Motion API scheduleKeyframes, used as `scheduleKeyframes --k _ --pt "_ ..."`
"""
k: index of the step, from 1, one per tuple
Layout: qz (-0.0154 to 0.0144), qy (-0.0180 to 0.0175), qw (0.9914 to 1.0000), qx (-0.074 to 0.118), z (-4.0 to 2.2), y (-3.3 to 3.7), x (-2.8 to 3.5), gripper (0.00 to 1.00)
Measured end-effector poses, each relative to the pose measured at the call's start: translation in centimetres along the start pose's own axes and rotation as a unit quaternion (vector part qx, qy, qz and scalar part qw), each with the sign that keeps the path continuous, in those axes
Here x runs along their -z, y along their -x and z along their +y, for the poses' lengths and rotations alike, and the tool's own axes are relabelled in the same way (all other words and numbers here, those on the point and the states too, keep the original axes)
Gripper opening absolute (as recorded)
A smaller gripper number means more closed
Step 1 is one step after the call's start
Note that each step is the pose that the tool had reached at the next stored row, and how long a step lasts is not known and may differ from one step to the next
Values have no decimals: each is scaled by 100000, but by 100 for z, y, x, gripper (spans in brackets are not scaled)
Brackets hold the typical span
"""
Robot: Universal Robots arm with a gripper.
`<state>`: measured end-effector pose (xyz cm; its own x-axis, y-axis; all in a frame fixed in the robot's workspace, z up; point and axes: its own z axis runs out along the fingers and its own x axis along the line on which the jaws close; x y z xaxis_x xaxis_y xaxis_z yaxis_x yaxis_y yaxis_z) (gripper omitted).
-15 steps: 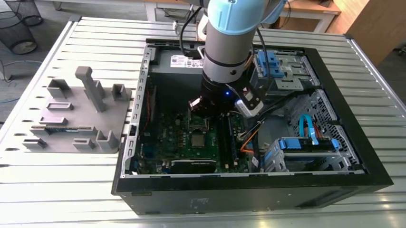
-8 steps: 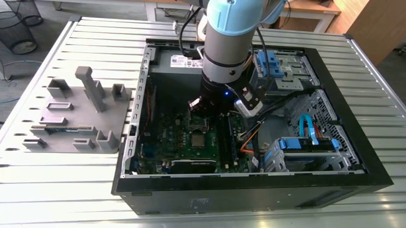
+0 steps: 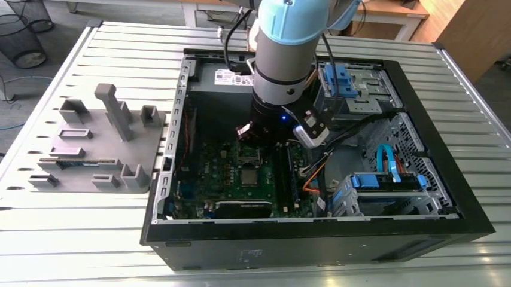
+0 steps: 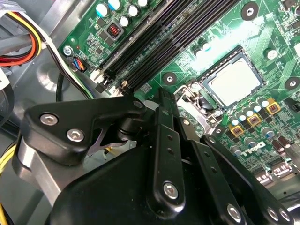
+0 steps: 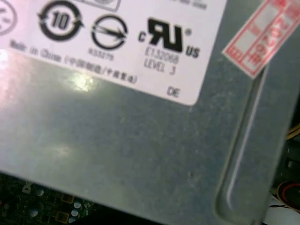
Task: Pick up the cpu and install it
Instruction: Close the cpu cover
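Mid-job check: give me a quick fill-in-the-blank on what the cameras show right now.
1. In the second wrist view the cpu lies inside its socket on the green ___.
2. The long memory slots beside that socket are coloured ___.
3. The grey fixture tray stands on the slatted table at the exterior view's ___ of the computer case.

Missing words: motherboard; black; left.

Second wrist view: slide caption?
Cpu lying in its socket on the motherboard, beside black memory slots.
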<state>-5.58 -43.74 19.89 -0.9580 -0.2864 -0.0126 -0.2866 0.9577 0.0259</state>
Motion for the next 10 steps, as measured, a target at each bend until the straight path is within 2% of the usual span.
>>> scheduleKeyframes --k 6,10 --pt "-24 4 100000 -1 3 -10 2 11" --pt "-16 -1 100000 -4 4 -10 26 11"
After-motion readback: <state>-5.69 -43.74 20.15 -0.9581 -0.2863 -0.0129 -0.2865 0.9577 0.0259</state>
